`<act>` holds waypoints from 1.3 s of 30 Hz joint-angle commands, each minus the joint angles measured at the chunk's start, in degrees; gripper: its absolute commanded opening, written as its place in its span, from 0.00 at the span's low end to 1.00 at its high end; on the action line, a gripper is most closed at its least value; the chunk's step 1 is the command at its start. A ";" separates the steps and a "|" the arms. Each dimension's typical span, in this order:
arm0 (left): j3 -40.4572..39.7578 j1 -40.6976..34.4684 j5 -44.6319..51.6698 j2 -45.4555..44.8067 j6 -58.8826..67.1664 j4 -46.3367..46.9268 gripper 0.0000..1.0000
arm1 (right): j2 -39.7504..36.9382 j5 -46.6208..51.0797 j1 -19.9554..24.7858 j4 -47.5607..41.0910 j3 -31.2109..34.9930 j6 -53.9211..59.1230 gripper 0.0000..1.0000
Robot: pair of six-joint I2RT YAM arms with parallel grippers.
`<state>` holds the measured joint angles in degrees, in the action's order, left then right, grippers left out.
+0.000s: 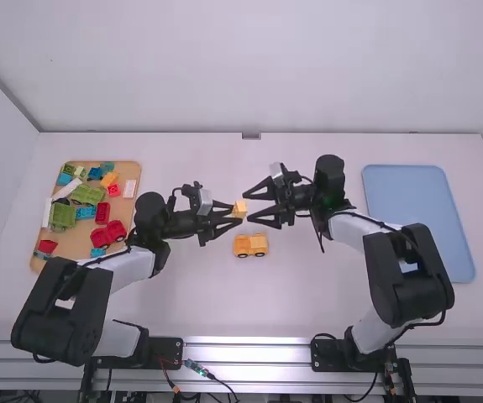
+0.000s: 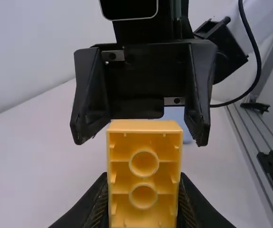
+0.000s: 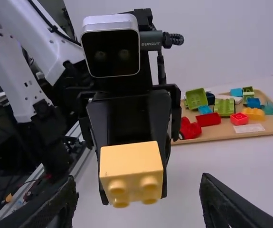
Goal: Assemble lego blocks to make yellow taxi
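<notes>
My left gripper is shut on a yellow block, held above the table's middle. In the left wrist view that block, its hollow underside towards the camera, fills the space between the fingers of my left gripper. Facing it from the right, my right gripper stands open, apart from the block. In the right wrist view the block is beyond the wide-open fingers of my right gripper, studs showing on its lower side. A yellow vehicle base with dark wheels rests on the table below.
On the left lies a wooden tray of red, green, blue and other blocks, which also shows in the right wrist view. A blue tray lies on the right side of the table.
</notes>
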<state>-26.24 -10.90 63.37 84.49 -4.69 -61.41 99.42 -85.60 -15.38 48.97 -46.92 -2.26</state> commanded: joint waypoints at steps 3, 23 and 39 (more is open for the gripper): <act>0.39 -0.44 0.09 -1.22 -0.44 -1.25 0.02 | 0.55 -1.66 -0.11 0.06 -1.44 0.13 0.68; 0.44 -2.60 -1.31 -1.22 0.20 -1.44 0.02 | 0.55 -0.31 -1.95 -0.05 -1.88 0.15 0.51; 0.44 -2.64 -2.84 -1.22 0.20 -1.46 0.18 | 0.55 -0.31 -1.95 0.02 -1.86 0.22 0.26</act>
<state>-26.22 -13.30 60.58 84.49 -5.67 -62.43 99.44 -85.54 -17.45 49.01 -47.20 -0.89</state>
